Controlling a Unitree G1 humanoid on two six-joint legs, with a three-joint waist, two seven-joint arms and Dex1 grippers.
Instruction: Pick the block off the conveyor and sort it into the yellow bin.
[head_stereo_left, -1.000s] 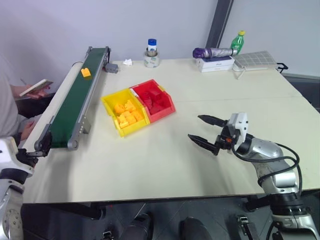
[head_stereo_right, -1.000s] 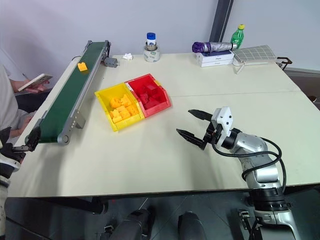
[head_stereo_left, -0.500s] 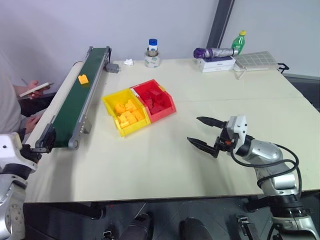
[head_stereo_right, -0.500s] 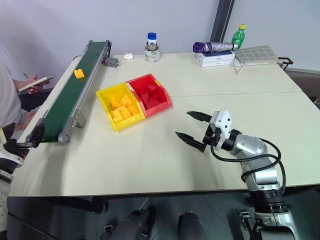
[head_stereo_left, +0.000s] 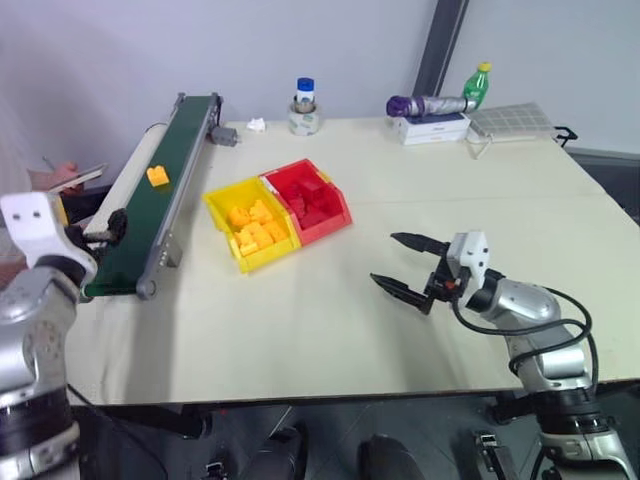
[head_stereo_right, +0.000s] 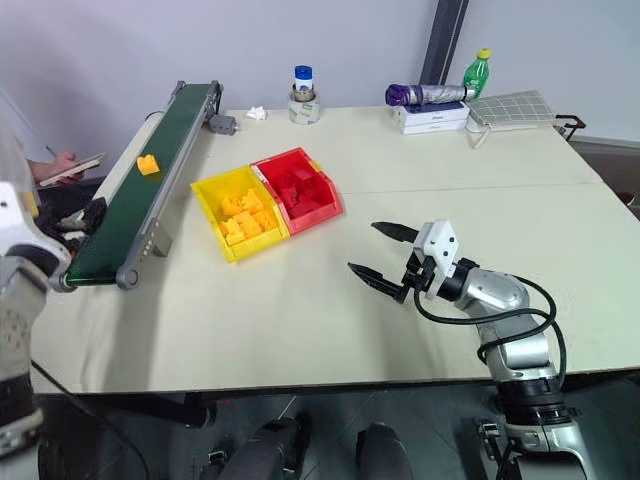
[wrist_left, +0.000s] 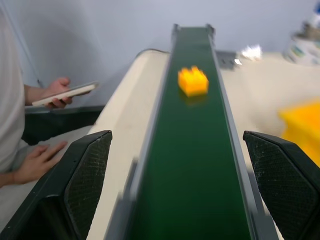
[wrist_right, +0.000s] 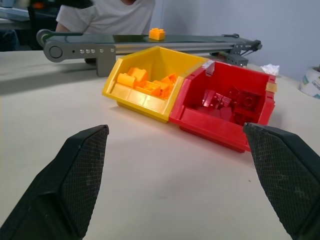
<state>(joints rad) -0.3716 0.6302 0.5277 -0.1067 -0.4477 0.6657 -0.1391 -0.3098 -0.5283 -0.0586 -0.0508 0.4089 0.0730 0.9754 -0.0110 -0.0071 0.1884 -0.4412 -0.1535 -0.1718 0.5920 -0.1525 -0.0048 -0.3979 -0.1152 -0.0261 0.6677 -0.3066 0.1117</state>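
Left claw (wrist_left: 177, 200), fingers spread wide and empty, faced the block (wrist_left: 193, 81) on the conveyor (wrist_left: 192, 165); I judged it light, rigid, best pinched across flat sides.

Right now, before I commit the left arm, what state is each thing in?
Small yellow-orange plastic block: lying on the belt, not gripped.
Long dark-green conveyor: carrying that one block.
Bright yellow plastic bin: open-topped, holding yellow pieces.
Matching red plastic bin: open-topped, holding red pieces.
Left end effector: open, empty, over the belt's near end.
Right end effector: open, empty, above the table.
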